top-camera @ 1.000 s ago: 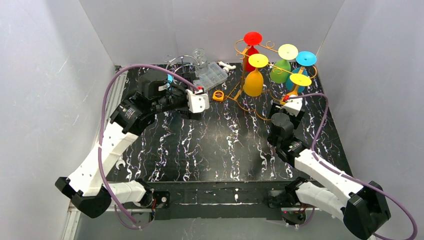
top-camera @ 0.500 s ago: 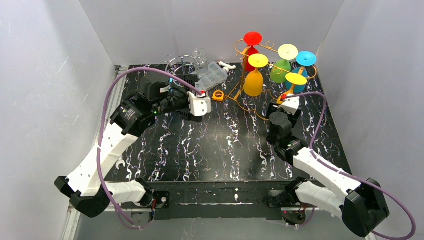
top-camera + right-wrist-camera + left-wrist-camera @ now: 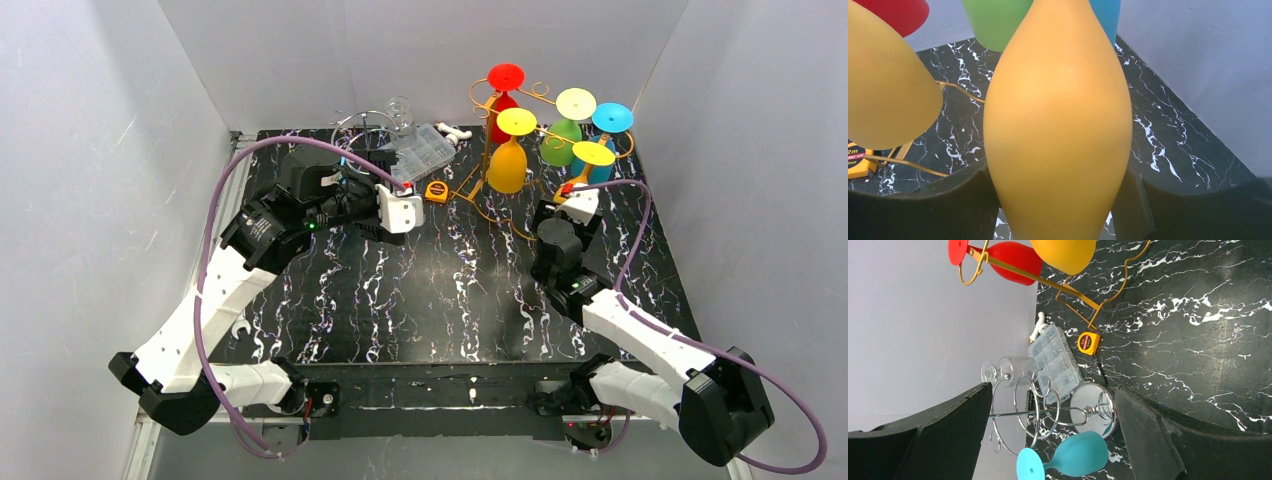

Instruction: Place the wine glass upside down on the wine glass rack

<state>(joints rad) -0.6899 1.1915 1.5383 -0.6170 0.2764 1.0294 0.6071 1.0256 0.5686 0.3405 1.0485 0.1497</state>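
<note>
Over at 1 o'clock, right gripper (image 3: pixel 1055 175) is clamped on the orange wine glass (image 3: pixel 1058 115), foot up, gold rack (image 3: pixel 960 92) at its 11 o'clock.

Top camera looks down; wrist cameras face the gold rack (image 3: pixel 1068 295), right nearest.

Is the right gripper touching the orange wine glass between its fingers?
Touching. The right wrist view shows the orange wine glass filling the right gripper; both fingers meet its sides with no gap.

Black marbled table (image 3: pixel 440 290); on it a yellow tape measure (image 3: pixel 436 191); a clear compartment box (image 3: pixel 424 150).
</note>
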